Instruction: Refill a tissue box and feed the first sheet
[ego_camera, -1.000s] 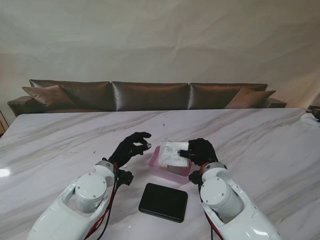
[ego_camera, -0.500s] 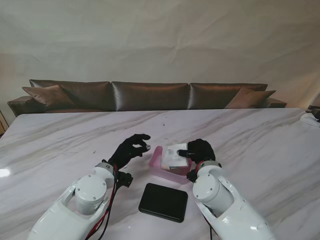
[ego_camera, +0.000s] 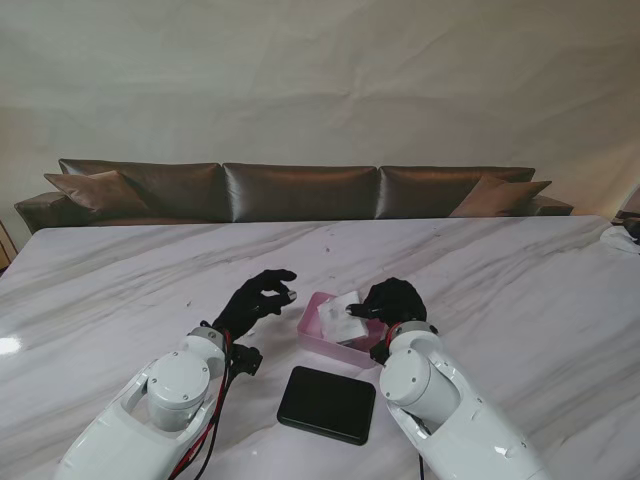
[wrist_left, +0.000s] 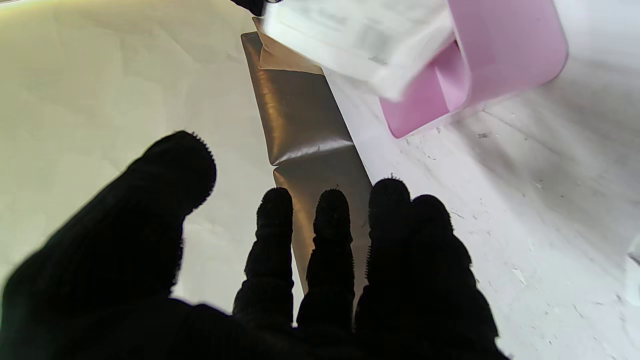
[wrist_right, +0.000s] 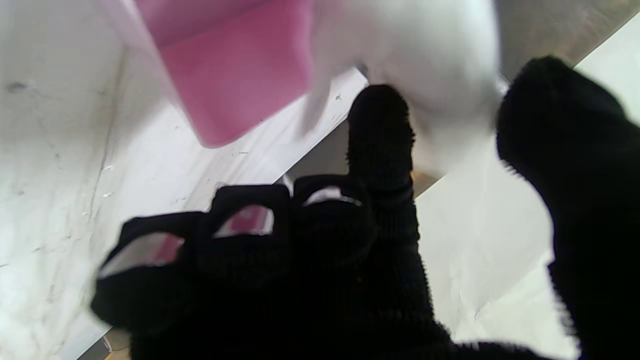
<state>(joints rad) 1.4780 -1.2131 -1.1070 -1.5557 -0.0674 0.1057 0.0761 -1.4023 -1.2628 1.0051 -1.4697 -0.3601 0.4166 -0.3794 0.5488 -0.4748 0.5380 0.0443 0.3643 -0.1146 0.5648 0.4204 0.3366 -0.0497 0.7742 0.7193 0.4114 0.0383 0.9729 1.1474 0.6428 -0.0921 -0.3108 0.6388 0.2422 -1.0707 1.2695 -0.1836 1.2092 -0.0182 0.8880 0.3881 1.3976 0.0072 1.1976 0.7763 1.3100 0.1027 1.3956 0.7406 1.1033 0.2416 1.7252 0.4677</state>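
Pink tissue box sits on the marble table, between the two hands, its open top showing. White tissue pack lies partly in the box, its far end raised over the box's back rim.

Right hand: at the box's right edge, thumb and index finger pinched on the pack's raised end. Right wrist view is blurred; the index fingertip touches the white pack, other fingers curled, pink box beyond.

Left hand: just left of the box, off it, fingers spread and curved, holding nothing. Left wrist view shows the box and pack ahead of the fingertips, apart.

Black lid lies flat nearer to me, between the forearms.
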